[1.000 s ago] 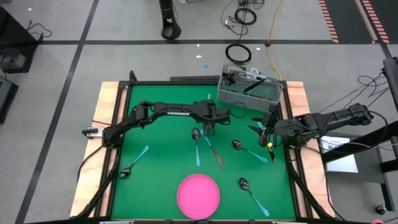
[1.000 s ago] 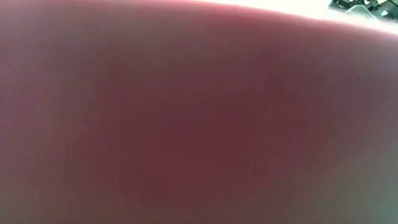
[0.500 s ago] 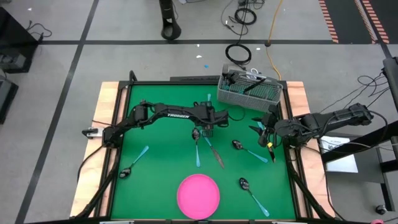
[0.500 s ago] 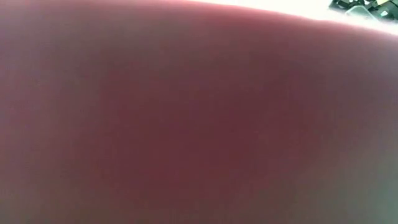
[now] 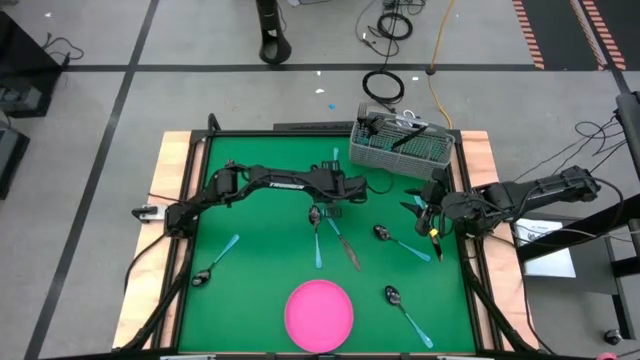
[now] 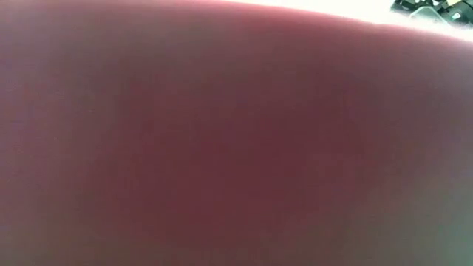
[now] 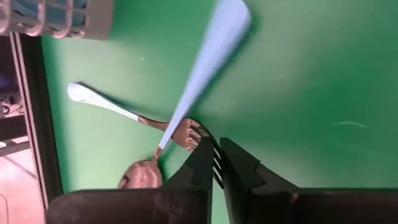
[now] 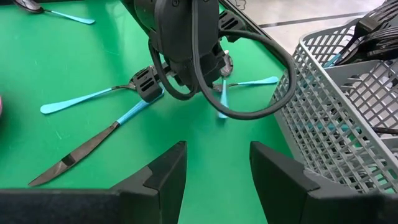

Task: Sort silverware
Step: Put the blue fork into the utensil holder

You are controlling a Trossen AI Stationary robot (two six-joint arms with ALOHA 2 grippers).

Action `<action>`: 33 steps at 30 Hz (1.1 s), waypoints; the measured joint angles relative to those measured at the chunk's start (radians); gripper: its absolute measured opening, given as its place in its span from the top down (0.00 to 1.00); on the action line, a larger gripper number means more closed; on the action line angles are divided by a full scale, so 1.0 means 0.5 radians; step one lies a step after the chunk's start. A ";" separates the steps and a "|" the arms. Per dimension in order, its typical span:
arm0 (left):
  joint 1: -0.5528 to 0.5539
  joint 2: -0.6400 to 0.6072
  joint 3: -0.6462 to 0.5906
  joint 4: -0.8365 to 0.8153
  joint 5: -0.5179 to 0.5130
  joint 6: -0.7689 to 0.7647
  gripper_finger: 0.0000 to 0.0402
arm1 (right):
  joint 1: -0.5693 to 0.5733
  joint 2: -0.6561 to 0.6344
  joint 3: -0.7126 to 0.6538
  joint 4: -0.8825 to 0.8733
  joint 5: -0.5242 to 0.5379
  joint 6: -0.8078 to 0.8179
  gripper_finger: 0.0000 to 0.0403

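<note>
My left gripper (image 5: 335,203) is at mid-table and points down, its fingers (image 7: 204,163) nearly shut on a fork (image 7: 184,134). The fork's light-blue handle (image 5: 335,160) points toward the far edge. A spoon (image 7: 140,177) lies beside the fork, and its blue handle (image 7: 211,50) crosses over the fork's neck. My right gripper (image 8: 217,165) is open and hovers by the right edge (image 5: 430,213), touching nothing. Another spoon (image 5: 316,216) and a knife (image 5: 346,246) lie just near of the left gripper. The same spoon (image 8: 147,83) and knife (image 8: 69,155) show in the right wrist view. My left gripper pinches the fork's tines (image 7: 214,163) between its two fingers, from above and pointing down. The fingers come at the tine end along the fork. The fork's handle (image 7: 93,101) lies low on the green mat; whether the head is lifted cannot be told.
The grey mesh basket (image 5: 400,147) at the far right holds several utensils. The pink plate (image 5: 320,314) sits at the near edge, and a pink blur fills the low view. Loose spoons lie at the right (image 5: 384,234), near right (image 5: 391,295) and left (image 5: 203,276).
My left gripper has sunk a little toward the table. The right arm and the loose silverware have kept still.
</note>
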 joint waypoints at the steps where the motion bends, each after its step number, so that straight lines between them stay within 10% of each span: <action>1: 0.000 0.000 0.000 -0.010 -0.003 0.000 0.96 | 0.000 0.000 0.000 0.001 -0.001 0.008 0.59; 14: -0.047 0.002 0.152 -0.550 0.177 0.228 0.98 | 0.000 0.000 0.000 0.031 -0.002 0.012 0.59; 33: 0.066 0.001 0.837 -1.136 1.292 0.382 0.98 | 0.000 0.000 0.000 0.030 -0.011 0.012 0.59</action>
